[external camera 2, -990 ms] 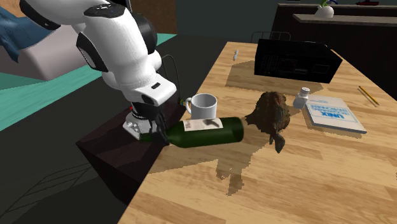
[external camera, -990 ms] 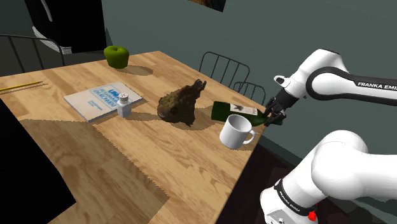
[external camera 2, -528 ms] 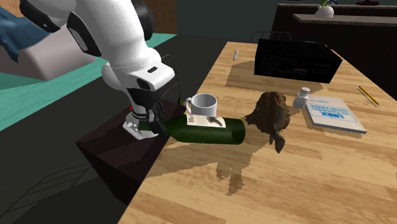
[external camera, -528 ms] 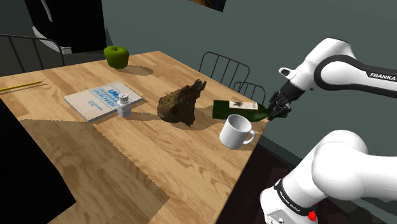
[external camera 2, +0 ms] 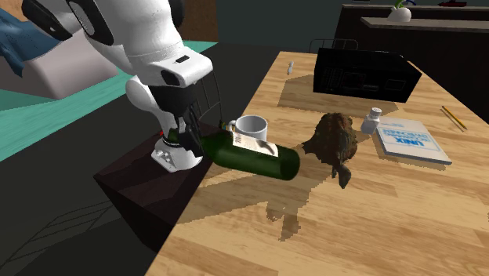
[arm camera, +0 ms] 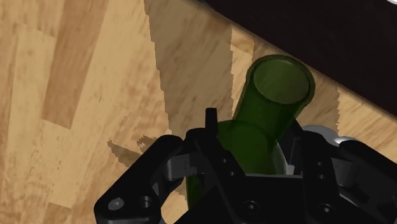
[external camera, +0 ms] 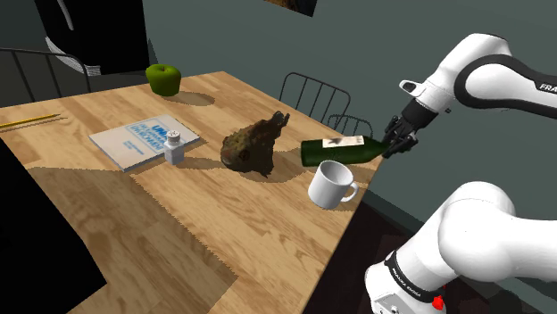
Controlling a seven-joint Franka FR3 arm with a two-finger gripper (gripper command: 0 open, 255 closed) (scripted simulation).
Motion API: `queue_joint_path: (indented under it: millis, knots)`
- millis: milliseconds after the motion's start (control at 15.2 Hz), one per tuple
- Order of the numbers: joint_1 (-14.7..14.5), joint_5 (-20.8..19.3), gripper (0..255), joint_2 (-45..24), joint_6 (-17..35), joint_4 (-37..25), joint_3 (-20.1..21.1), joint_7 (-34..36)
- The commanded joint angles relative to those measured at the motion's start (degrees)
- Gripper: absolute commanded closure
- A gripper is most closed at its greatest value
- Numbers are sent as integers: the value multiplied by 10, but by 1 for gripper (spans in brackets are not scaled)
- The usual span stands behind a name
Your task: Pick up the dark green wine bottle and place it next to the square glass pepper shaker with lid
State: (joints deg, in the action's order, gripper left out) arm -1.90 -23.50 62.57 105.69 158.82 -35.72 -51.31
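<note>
The dark green wine bottle (external camera: 335, 150) with a white label hangs nearly level above the wooden table's corner, neck end raised. My gripper (external camera: 390, 147) is shut on its neck, just off the table edge. In the second exterior view the bottle (external camera 2: 255, 153) slants down away from the gripper (external camera 2: 190, 141), its base over the table. In the wrist view the green neck (arm camera: 270, 108) sits clasped in the gripper (arm camera: 254, 167). The small square pepper shaker (external camera: 174, 145) with a pale lid stands far across the table by a book; it also appears as the shaker (external camera 2: 371, 120).
A white mug (external camera: 330, 184) stands beside the bottle near the table corner. A brown lumpy object (external camera: 253, 145) lies between the bottle and the shaker. A blue-white book (external camera: 143, 141), a green apple (external camera: 163, 78), a pencil (external camera: 31, 119) and a black box (external camera 2: 364, 74) lie farther off.
The gripper has risen and moved toward the shoulder view's right, lifting the bottle by the neck. The neck end now stands higher than the base.
</note>
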Motion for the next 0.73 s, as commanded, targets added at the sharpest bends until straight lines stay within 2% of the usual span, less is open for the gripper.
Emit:
queue_joint_path:
  millis: [0, 660]
  knots:
    - [-3, 9, 255, 4, -17, -13, 10, 2]
    - [-21, 43, 255, -1, -84, -87, 46, 8]
